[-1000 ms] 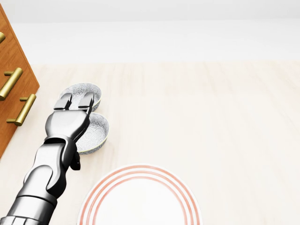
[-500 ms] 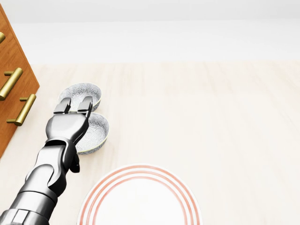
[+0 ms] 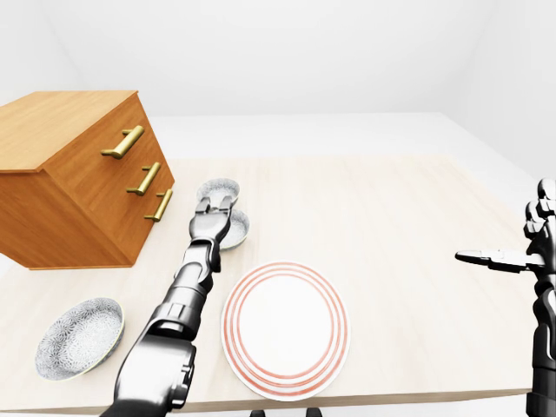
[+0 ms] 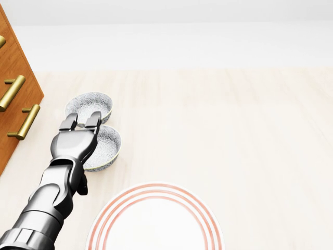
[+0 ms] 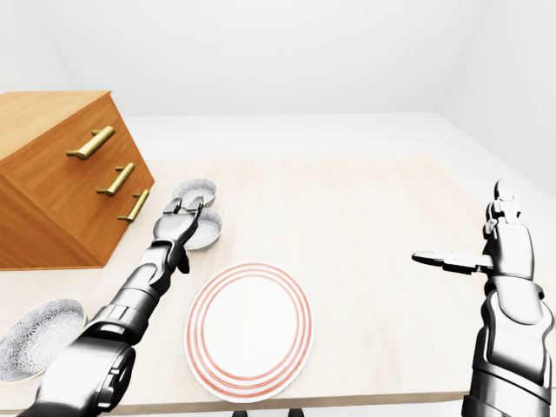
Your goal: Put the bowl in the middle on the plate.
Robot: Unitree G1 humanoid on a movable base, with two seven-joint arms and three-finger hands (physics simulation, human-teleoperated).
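Grasp step: hovering over middle bowl [image 4: 109, 146] with left hand [image 4: 75, 141], fingers [image 4: 94, 122] open; next probably gripping rim, lifting onto plate [image 4: 156, 224]

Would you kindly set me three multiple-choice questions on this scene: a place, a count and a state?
1. Where does the plate lie in the left-eye view? A) bottom centre B) top left C) far right
2. How many bowls stand on the table? A) two B) three C) four
3. How is the right hand? A) shut on a bowl B) open and empty C) flat on the plate
Key: 1 A, it lies just below the left hand; 2 B, the far bowl and middle bowl by the chest, the near bowl at bottom left; 3 B, its fingers stand spread with nothing between them.
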